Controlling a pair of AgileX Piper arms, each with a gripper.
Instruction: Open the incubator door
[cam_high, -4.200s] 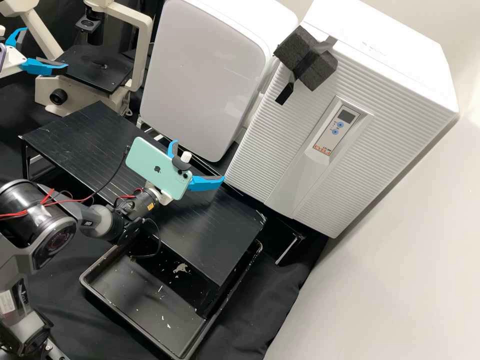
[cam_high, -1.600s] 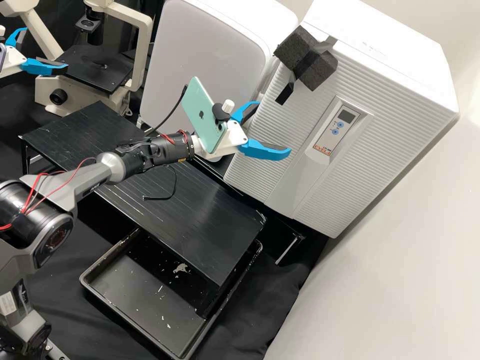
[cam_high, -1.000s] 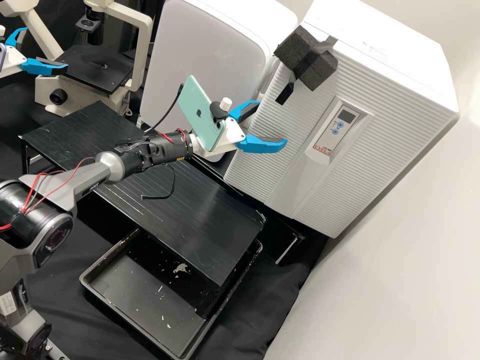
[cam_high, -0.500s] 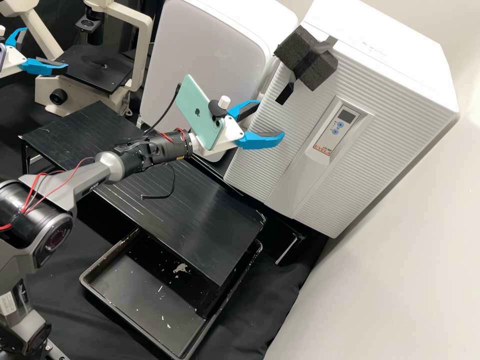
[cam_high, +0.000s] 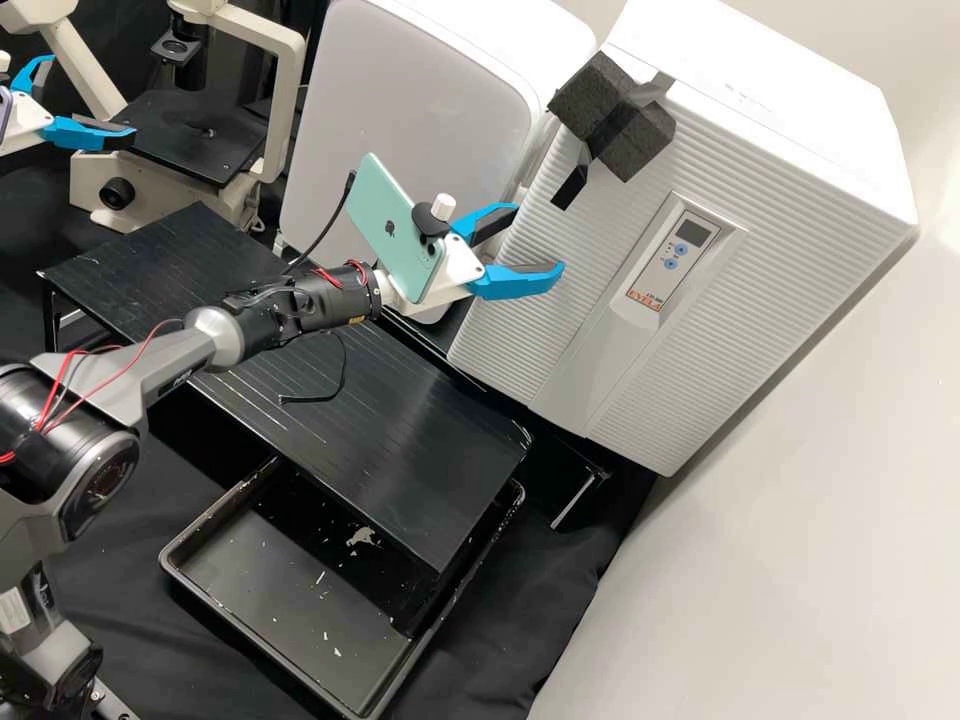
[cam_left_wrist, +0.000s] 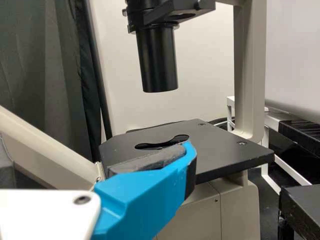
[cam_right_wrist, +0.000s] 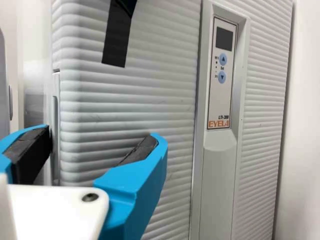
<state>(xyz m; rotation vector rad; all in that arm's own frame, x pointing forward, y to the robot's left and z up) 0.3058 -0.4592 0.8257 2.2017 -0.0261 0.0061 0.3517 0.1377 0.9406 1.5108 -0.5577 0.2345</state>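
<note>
The white incubator (cam_high: 790, 230) stands at the right with its ribbed door (cam_high: 530, 310) closed. My right gripper (cam_high: 540, 240) is open at the door's left edge, one finger in front of the ribbed face and the other towards the gap beside the second white unit. In the right wrist view, the open right gripper (cam_right_wrist: 102, 135) has the door's edge and a narrow side recess (cam_right_wrist: 56, 120) between its fingers; contact I cannot tell. Far left, my left gripper (cam_high: 92, 98) stands open by the microscope; in the left wrist view a finger of the left gripper (cam_left_wrist: 145, 192) crosses before the stage.
A second white unit (cam_high: 410, 150) stands left of the incubator. Black foam with tape (cam_high: 615, 115) is fixed at the incubator's upper corner. A black shelf (cam_high: 400, 450) and a tray (cam_high: 180, 575) lie in front. The microscope stage (cam_left_wrist: 225, 155) is near the left arm.
My right gripper has moved from over the black shelf up and right to the incubator door's edge, then shifted slightly back left. Its fingers remain open. The left arm has kept still.
</note>
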